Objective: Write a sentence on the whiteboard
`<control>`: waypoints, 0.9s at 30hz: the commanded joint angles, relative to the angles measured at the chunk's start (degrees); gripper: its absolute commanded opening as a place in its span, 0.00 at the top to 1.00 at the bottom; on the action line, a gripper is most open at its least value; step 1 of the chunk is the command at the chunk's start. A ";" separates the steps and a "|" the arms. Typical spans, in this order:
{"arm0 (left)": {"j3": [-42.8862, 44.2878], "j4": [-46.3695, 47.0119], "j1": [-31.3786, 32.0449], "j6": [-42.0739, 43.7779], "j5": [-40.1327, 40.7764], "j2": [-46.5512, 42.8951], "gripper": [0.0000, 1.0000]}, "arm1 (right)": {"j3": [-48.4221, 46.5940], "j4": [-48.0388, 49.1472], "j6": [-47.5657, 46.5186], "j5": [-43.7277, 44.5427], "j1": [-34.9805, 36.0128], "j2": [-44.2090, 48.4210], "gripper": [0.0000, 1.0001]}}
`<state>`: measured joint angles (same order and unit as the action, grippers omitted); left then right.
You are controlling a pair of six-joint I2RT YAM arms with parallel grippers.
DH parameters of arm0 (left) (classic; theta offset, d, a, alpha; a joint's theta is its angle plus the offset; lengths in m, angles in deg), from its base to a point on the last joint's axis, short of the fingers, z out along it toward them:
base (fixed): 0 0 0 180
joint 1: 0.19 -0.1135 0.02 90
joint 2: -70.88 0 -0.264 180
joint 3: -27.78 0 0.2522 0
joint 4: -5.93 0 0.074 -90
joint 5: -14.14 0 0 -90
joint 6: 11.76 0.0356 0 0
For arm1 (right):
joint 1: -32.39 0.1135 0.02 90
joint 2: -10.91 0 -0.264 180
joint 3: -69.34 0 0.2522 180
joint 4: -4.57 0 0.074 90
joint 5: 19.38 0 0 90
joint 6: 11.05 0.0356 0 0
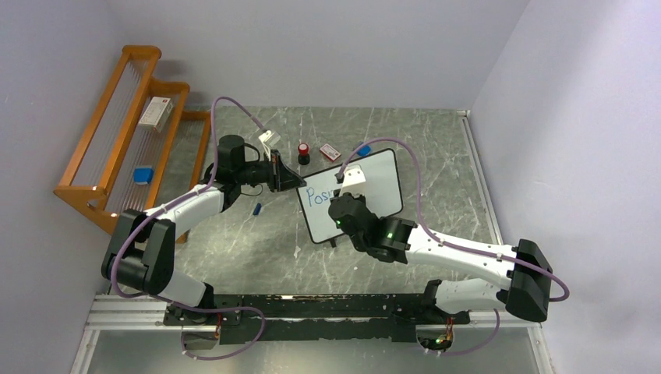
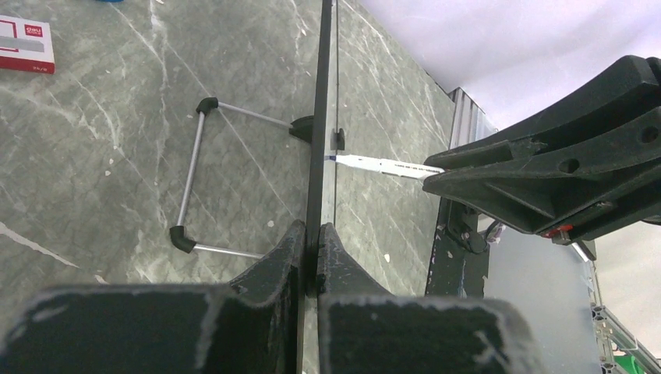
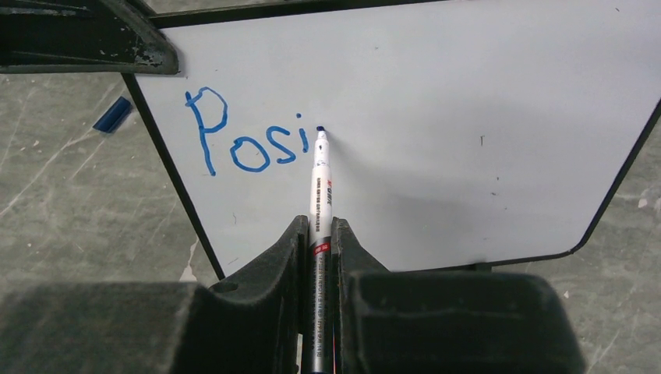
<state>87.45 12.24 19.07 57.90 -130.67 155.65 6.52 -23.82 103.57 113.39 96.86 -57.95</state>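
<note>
- A grey marbled tabletop (image 1: 234, 241) sits between pale walls, and at ten o'clock in the overhead view a wooden rack (image 1: 117, 140) stands off its edge.
- We find the whiteboard (image 1: 382, 183) near the middle of the tabletop, propped on a wire stand (image 2: 195, 179) at its back, with its white face turned toward the right arm.
- The left hand (image 2: 310, 234) pinches the board's thin black frame at its nine o'clock edge, one jaw pressed on each side.
- The right hand (image 3: 318, 227) pinches a marker pen (image 3: 319, 183) by the barrel. In its own wrist view the pen points to twelve o'clock, with the blue tip touching the board.
- The sentence (image 3: 249, 144) reads "Posi" in blue, high on the left part of the board, and the pen tip sits just at three o'clock of the "i".
- A small blue cap (image 3: 113, 114) lies on the tabletop at nine o'clock of the board, near it but apart.
- Beyond the board, at about eleven o'clock, we see a black item with a red top (image 1: 303, 152) and, just beside it, a red-and-white box (image 1: 330, 152).
</note>
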 commanded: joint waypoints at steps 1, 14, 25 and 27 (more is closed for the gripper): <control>0.06 -2.84 0.24 1.44 -0.30 1.43 0.95 | 1.02 -1.45 1.15 1.92 -1.79 0.31 1.00; 0.14 -3.27 0.24 1.62 -0.08 1.54 0.95 | 1.85 0.42 0.05 -0.18 -2.18 3.43 1.00; 0.47 -4.19 0.24 2.30 0.14 1.78 0.95 | 0.89 2.69 -2.32 -1.32 -2.25 3.36 1.00; 0.56 -4.24 0.23 2.26 0.06 1.85 0.95 | 0.64 2.80 -2.43 -1.28 -2.29 2.77 1.00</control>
<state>87.67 11.89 19.09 57.90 -131.13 155.87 8.03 -22.97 102.02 111.75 94.96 -54.60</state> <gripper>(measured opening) 0.079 0.150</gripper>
